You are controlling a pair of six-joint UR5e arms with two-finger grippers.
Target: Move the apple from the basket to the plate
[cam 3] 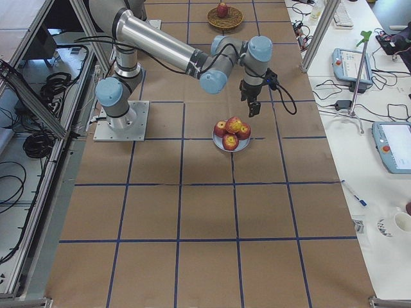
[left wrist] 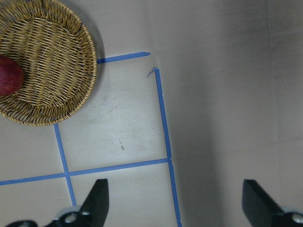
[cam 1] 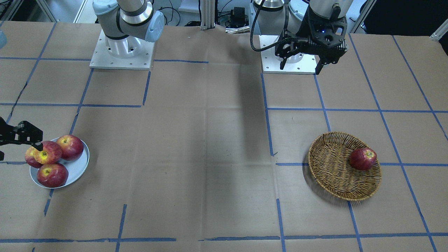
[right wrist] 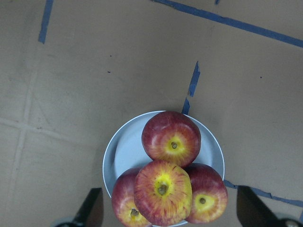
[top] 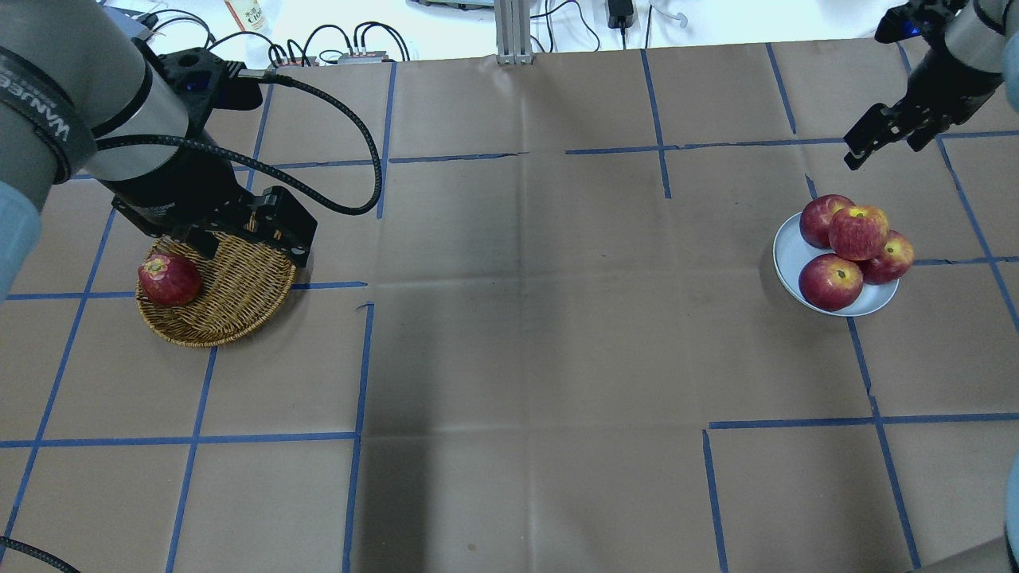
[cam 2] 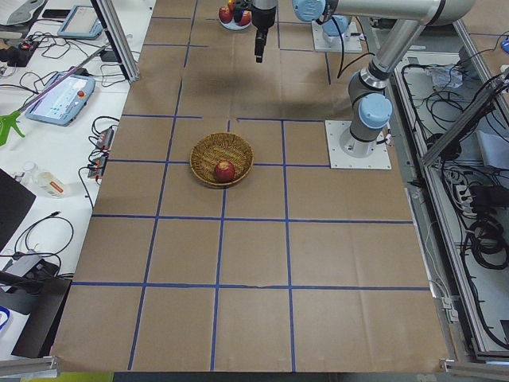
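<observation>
Streaky pink-red with a yellow crown, the apple (right wrist: 163,191) sits atop three darker apples (right wrist: 171,138) on the smooth round plate (right wrist: 123,147), and you see both jaws spread.

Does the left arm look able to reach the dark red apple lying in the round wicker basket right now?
Probably yes. The dark red apple sits alone and uncovered in the round wicker basket, and the left gripper hangs open and empty above the table, with nothing between them.
</observation>
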